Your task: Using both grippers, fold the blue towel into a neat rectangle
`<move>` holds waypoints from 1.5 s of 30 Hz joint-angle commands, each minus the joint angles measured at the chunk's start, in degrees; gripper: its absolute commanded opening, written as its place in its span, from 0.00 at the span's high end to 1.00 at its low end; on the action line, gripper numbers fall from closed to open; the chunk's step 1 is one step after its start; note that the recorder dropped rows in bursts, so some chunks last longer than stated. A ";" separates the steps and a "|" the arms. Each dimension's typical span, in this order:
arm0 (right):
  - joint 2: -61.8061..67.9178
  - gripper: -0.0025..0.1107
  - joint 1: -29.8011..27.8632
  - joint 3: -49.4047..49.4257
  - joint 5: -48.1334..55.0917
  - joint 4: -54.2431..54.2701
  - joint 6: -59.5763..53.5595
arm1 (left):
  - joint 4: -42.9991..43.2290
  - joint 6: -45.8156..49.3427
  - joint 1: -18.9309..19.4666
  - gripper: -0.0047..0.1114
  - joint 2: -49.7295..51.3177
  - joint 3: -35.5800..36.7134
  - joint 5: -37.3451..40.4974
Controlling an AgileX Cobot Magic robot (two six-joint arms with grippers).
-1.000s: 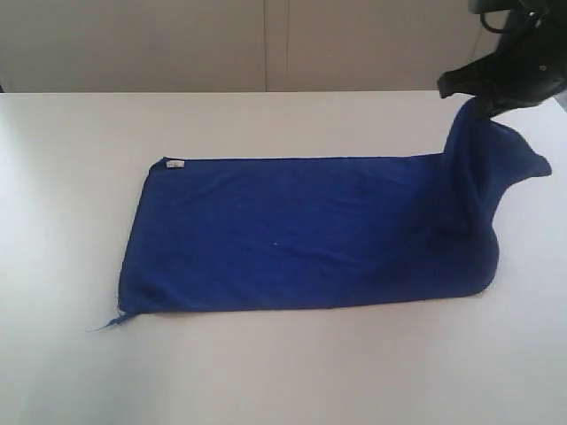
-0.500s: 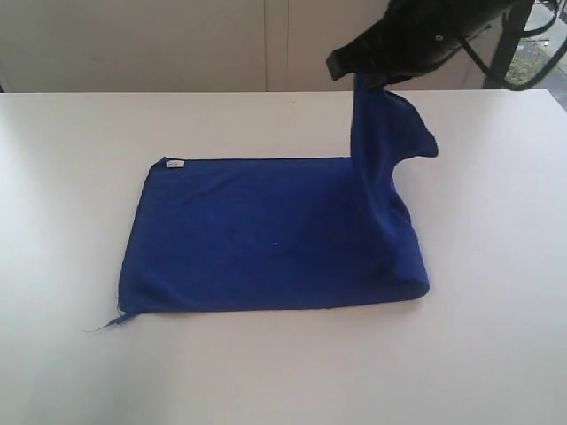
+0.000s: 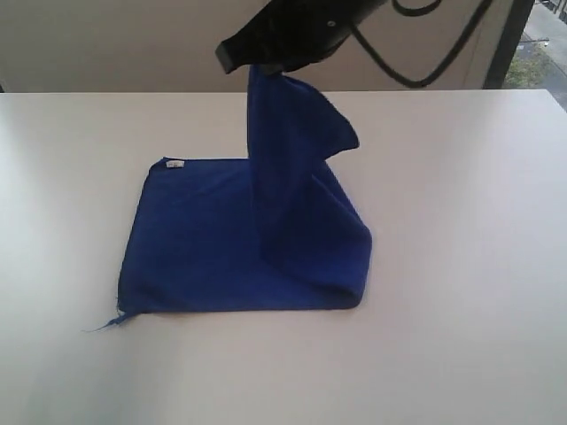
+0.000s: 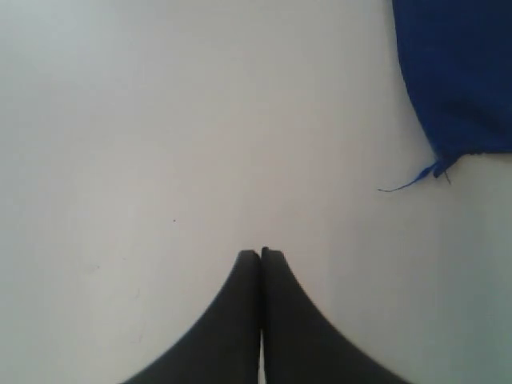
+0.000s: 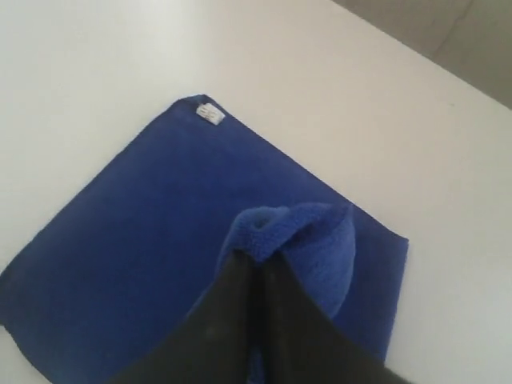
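Leftward travel of the right gripper (image 3: 251, 62) has carried the pinched right end of the blue towel (image 3: 204, 239) over its flat part, past mid-length. Its jaws are clamped on the raised fabric. The left gripper (image 4: 262, 254) is closed and empty, above the white table (image 3: 461, 266) near the towel's near-left corner.

The blue towel (image 3: 204, 248) is fuzzy matt cloth (plush nap up close); the table (image 3: 461, 310) looks smooth.
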 commanded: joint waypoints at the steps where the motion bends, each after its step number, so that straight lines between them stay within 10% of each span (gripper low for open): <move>1: 4.35 0.98 2.65 -2.49 -2.72 0.07 0.59 | -0.03 -0.30 0.15 0.96 -0.43 -0.27 0.14; 35: 31.80 0.98 13.49 -4.80 -31.09 9.21 0.96 | -0.03 -0.30 0.15 0.96 -0.43 -0.27 0.14; 45: 32.81 0.67 13.49 -4.80 -32.28 11.02 0.96 | -0.03 -0.30 0.15 0.96 -0.43 -0.27 0.14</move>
